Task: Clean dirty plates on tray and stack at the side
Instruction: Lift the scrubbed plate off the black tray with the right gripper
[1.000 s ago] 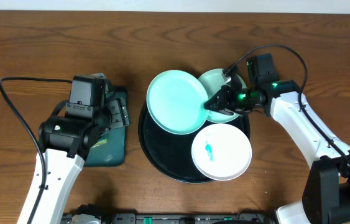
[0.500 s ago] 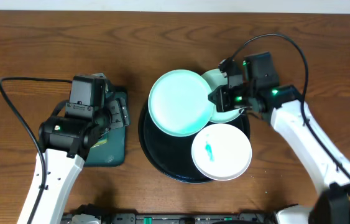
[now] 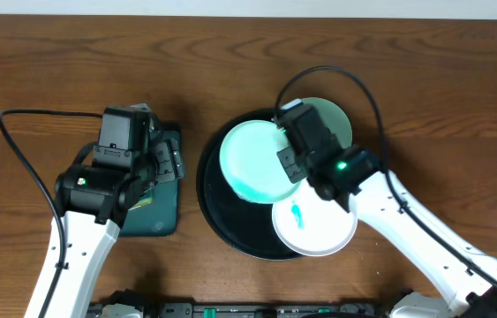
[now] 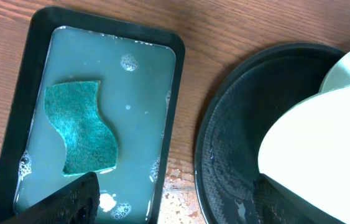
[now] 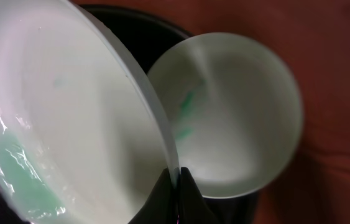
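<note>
Broadly, the brown wood-grain table (image 3: 54,53) carries everything. The largest piece on it is the round black tray (image 3: 217,216), mid-table, its glossy floor beaded with water. Left of it, close but with a strip of wet wood between, sits the rectangular dark green tray (image 4: 181,56), its floor marked with pale printed spots. All three plates are on or over the black tray. One mint-green plate (image 3: 250,163) is held tilted over the tray's far-left part, its face wet and carrying a pale green film (clearest from the right wrist); whether its low edge touches the tray I cannot tell. A second mint-green plate (image 3: 338,119) lies at the tray's far-right rim, partly hidden under the right arm from overhead. The white plate (image 3: 323,234) lies flat at the near-right edge, overhanging the rim. The right gripper (image 5: 178,183) has its fingers pressed together on the tilted plate's rim, pinching it edge-on. The left gripper (image 4: 176,180) hangs over the green tray's right side, fingers spread wide, nothing between them. The teal-green sponge (image 4: 81,127) lies flat on the green tray's floor, clear of both fingers. Smallest marks: teal smears (image 5: 187,109) at the second mint plate's middle, and a teal streak (image 3: 297,215) on the white plate.
</note>
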### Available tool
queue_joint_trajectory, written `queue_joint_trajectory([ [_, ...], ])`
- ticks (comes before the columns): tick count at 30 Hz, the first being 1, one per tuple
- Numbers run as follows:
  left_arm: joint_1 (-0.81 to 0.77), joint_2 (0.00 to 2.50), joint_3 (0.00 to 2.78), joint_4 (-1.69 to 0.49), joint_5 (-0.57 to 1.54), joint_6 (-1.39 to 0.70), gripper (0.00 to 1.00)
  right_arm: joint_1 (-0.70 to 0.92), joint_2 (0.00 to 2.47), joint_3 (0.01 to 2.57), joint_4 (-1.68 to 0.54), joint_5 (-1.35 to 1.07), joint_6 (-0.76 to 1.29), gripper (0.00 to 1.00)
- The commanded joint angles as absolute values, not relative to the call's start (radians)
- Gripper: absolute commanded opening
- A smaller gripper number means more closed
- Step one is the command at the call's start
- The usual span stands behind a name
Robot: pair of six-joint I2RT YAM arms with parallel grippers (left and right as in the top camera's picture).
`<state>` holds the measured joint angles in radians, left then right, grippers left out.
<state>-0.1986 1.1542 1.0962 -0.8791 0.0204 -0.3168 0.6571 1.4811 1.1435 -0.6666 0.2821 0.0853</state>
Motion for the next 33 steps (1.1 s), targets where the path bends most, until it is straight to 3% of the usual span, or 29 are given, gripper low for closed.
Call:
queue_joint_trajectory([
  [1,-0.202,1.156,1.097,-0.881,0.018,-0.318,0.79,0.723,1.473,1.154,-0.654,0.59,0.012,0.01],
  [6,-0.202,1.156,1.097,-0.881,0.015,-0.318,0.79,0.825,1.473,1.154,-0.615,0.88,-0.107,0.01],
  [18,-0.202,1.156,1.097,-0.881,0.007,-0.318,0.79,1.056,1.473,1.154,-0.444,1.305,-0.51,0.01],
  [25,-0.202,1.156,1.097,-0.873,-0.012,-0.318,0.79,1.132,1.473,1.154,-0.4,1.425,-0.703,0.01],
  [33,-0.202,1.156,1.096,-0.873,-0.012,-0.318,0.79,1.203,1.473,1.154,-0.373,1.419,-0.756,0.01],
])
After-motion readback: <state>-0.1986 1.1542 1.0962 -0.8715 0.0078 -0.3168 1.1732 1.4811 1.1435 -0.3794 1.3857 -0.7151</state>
